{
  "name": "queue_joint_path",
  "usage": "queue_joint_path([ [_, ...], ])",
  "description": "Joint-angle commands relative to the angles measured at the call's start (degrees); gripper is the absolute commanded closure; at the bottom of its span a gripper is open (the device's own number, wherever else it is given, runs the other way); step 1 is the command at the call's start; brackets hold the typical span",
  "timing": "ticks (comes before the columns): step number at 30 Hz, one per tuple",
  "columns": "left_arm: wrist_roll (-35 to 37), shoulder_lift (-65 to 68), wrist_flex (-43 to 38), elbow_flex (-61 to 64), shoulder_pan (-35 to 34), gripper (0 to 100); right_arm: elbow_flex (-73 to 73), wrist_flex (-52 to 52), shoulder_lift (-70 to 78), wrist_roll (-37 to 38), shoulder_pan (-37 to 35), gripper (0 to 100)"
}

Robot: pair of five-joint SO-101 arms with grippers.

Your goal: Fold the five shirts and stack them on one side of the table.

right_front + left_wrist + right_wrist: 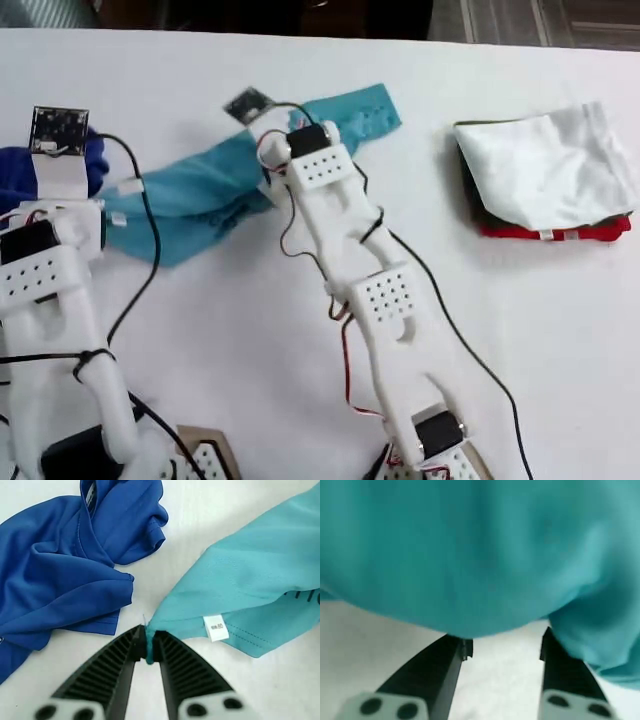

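A teal shirt (215, 180) lies crumpled across the back middle of the table. My left gripper (148, 644) is shut on one pointed corner of the teal shirt (250, 575), close to its white tag (216, 628). Just beyond that corner lies a rumpled blue shirt (70, 565), seen at the left edge as blue shirt (20, 170). My right gripper (504, 647) is open at the hem of the teal shirt (470, 555), one finger (451, 656) to each side of a fold. At the right sits a folded stack (548, 175), white on top, red at the bottom.
The right arm (375, 290) stretches diagonally over the table's middle, and the left arm (50, 290) stands along the left edge, both trailing black cables. Bare white table (230, 330) lies between the arms and in front of the stack.
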Motion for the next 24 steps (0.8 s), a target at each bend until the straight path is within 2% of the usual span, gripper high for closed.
queue_joint_path([
  [1,-0.1,-0.4,0.3,-0.3,-0.2,97,-6.5,-1.3,0.0,-0.4,1.1,76.1],
  [11,-0.1,-0.3,-0.1,-0.3,-0.1,97,-8.4,-6.9,8.7,-0.4,0.7,76.1],
  [16,-0.1,-0.4,0.0,-0.3,-0.1,97,-8.4,-7.9,8.4,-0.3,0.7,76.3],
  [18,-0.1,-0.4,0.2,-0.6,-0.1,97,-8.1,-7.6,8.4,0.0,0.7,81.5],
  [20,-0.1,-0.4,0.2,-0.8,-0.1,97,-8.3,-7.0,8.4,0.1,0.4,96.4],
  [21,-0.1,-0.4,0.2,-0.8,-0.1,97,-8.3,-6.6,8.4,0.1,0.4,99.4],
  [22,-0.1,-0.4,0.2,-0.8,0.0,97,-8.3,-5.8,8.2,0.1,0.7,95.4],
  [24,-0.1,-0.4,0.2,-0.8,0.0,97,-8.5,-4.4,7.9,0.1,1.1,98.0],
])
